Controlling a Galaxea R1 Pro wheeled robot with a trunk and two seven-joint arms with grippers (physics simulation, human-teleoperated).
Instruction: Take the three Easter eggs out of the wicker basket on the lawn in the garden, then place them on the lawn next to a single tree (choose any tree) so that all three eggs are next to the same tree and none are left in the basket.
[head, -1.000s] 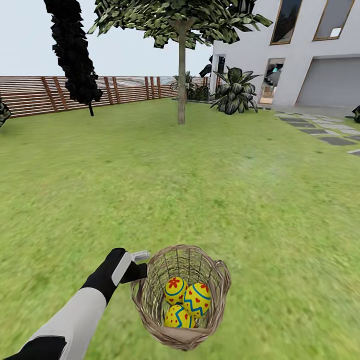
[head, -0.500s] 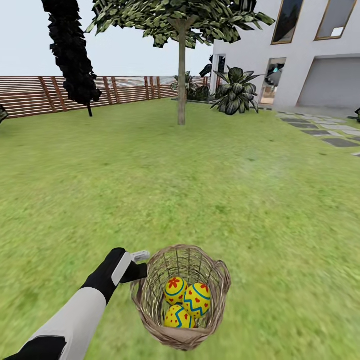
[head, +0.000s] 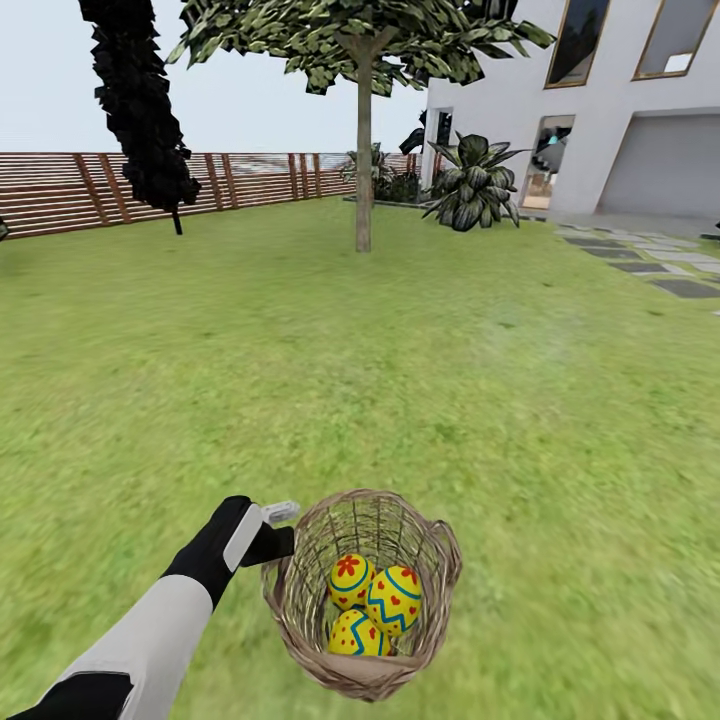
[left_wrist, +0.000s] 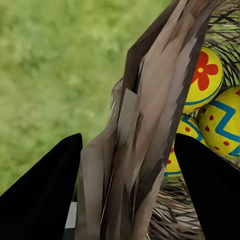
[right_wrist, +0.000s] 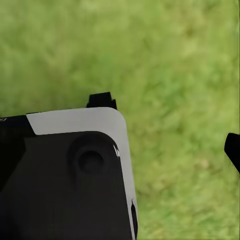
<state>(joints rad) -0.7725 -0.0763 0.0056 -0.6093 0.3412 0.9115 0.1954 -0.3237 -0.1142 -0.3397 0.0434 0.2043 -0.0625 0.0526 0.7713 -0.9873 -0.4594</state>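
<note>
The wicker basket hangs at the bottom of the head view, just above the lawn. Inside it lie the three Easter eggs, yellow with red marks and blue zigzags. My left gripper is shut on the basket's left rim. In the left wrist view the braided rim runs between the two black fingers, with the eggs just beyond. The tree, with its pale trunk, stands far ahead. My right gripper hangs over grass with one black fingertip at the picture's edge.
A narrow near-black tree stands at the back left before a brown slat fence. A white house, striped-leaf plants and grey paving stones lie to the right. A black and white robot part is in the right wrist view.
The whole head view has drifted slightly, the dark tree leftward and the paving stones rightward, so the camera is moving. Basket, eggs and left arm keep their place in the picture.
</note>
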